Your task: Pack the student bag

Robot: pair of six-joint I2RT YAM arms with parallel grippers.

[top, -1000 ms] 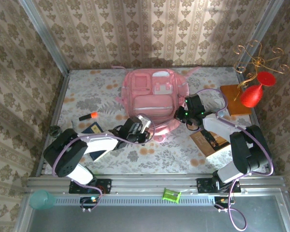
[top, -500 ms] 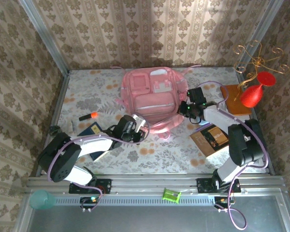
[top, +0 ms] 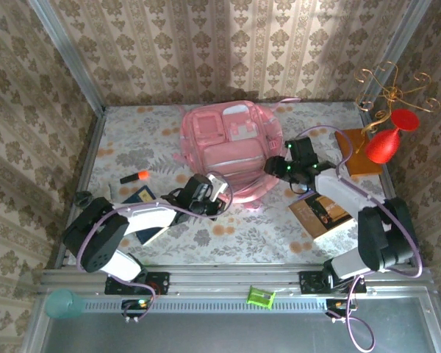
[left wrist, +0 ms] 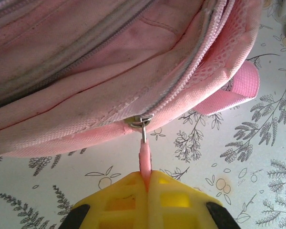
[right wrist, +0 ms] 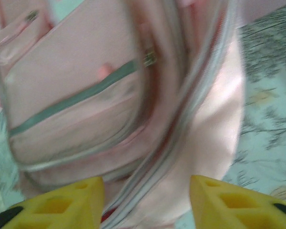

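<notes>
Bench: flat surface under a pale cloth printed with grey leaves and small orange flowers.
Marker: short dark cylinder with an orange end, lying on its side towards the left of the bench, well apart from the bag.
Booklet: thin, dark blue and rectangular, flat on the cloth, partly covered by the left arm.
Left hand: jaws fully closed; the yellow, grid-moulded fingers meet face to face at the near lower edge of the bag and pinch the zip pull.
Zip pull: narrow pink tab on a small metal slider, stretched straight between the slider and the closed fingers.
Student bag: large, soft pink fabric backpack lying on its back at the far centre of the bench, front pockets up. The woven cloth looks slightly soiled, with pale zip lines curving round the body, a mesh-textured side panel and a padded pink strap folded out onto the cloth at its lower right.
Right hand: jaws moderately apart and gripping nothing; it sits at the right flank of the bag with the rounded side of the bag in the gap just ahead. The wrist view is blurred, so contact cannot be determined.
Brown book: flat rectangular cover lying on the cloth under the right forearm.
Stand: thin gold wire with curled arms on a square wooden base at the far right corner, with one glossy red vase with a flared mouth by it.
</notes>
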